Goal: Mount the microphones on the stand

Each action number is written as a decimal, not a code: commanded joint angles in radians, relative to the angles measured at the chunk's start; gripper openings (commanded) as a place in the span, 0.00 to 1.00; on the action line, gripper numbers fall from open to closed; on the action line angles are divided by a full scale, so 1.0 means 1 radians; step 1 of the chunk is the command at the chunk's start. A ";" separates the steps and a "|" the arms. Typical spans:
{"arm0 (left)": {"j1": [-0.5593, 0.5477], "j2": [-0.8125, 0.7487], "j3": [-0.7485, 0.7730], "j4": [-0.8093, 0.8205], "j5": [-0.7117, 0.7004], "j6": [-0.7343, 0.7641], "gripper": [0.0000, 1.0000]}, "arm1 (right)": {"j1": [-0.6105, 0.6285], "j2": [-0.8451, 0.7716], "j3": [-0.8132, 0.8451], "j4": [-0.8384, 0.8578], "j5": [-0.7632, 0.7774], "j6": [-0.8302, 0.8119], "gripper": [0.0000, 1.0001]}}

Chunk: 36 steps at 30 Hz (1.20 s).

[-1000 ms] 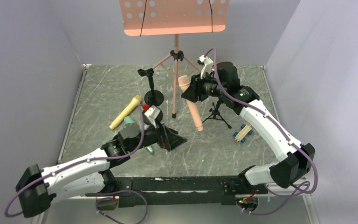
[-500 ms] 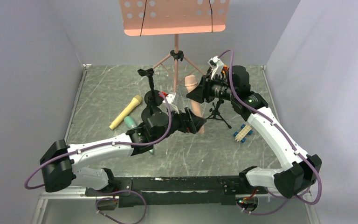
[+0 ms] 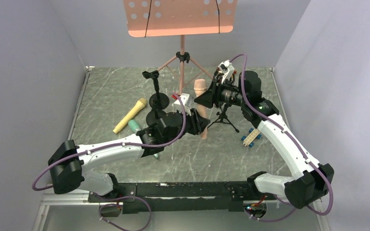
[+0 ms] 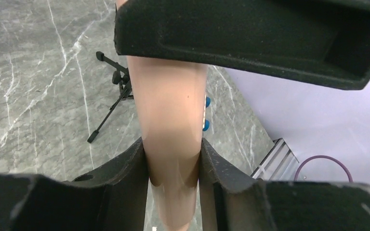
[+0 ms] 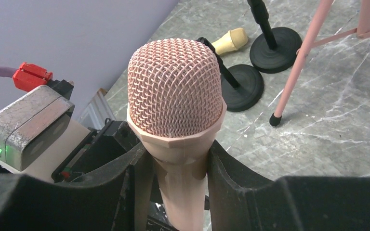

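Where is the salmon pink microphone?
In the top view the salmon pink microphone stands roughly upright right of centre, just left of the black tripod stand, held by the right pincer below its head and the left pincer lower down.

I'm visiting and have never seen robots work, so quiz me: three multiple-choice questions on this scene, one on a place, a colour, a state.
1. Where is the yellow microphone? A lying on the table; B clipped in a stand; C in a gripper.
2. What colour is the gripped microphone? A teal; B yellow; C salmon pink.
3. How is it held? A by both grippers; B by one gripper; C it lies free.
Answers: 1 A, it lies flat on the table. 2 C, the pink microphone fills both wrist views. 3 A, the left gripper clamps its handle, the right gripper clamps below its head.
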<state>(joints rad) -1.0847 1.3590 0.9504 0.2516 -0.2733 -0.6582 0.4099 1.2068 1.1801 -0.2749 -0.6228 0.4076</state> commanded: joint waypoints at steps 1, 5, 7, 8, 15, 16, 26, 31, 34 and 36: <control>-0.006 -0.024 0.027 -0.003 -0.002 0.054 0.00 | -0.008 -0.039 -0.015 0.059 -0.035 0.022 0.16; -0.004 -0.054 0.027 -0.029 0.010 0.111 0.00 | -0.016 -0.056 -0.040 0.073 -0.083 -0.019 0.58; 0.003 -0.071 0.029 -0.057 0.037 0.152 0.00 | -0.020 -0.070 -0.049 0.066 -0.124 -0.075 0.82; 0.010 -0.085 0.026 -0.069 0.074 0.177 0.00 | -0.024 -0.075 -0.049 0.052 -0.151 -0.112 0.91; 0.122 -0.217 -0.010 -0.190 0.359 0.384 0.00 | -0.067 -0.126 0.025 -0.178 -0.303 -0.464 1.00; 0.156 -0.234 -0.006 -0.228 0.410 0.411 0.00 | -0.072 -0.136 0.041 -0.232 -0.312 -0.519 1.00; 0.300 -0.254 0.111 -0.695 0.735 0.850 0.00 | -0.134 -0.153 0.150 -0.602 -0.449 -0.877 1.00; 0.300 -0.273 0.128 -0.744 0.757 0.929 0.00 | -0.134 -0.134 0.148 -0.644 -0.464 -0.984 1.00; 0.300 -0.295 0.116 -0.738 0.782 0.942 0.00 | -0.135 -0.116 0.149 -0.670 -0.496 -1.044 1.00; 0.300 -0.299 0.113 -0.750 0.800 0.948 0.00 | -0.135 -0.100 0.153 -0.692 -0.526 -1.074 1.00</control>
<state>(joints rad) -0.7868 1.1011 1.0340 -0.4816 0.4503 0.2199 0.2783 1.0855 1.3022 -0.9031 -1.0588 -0.5308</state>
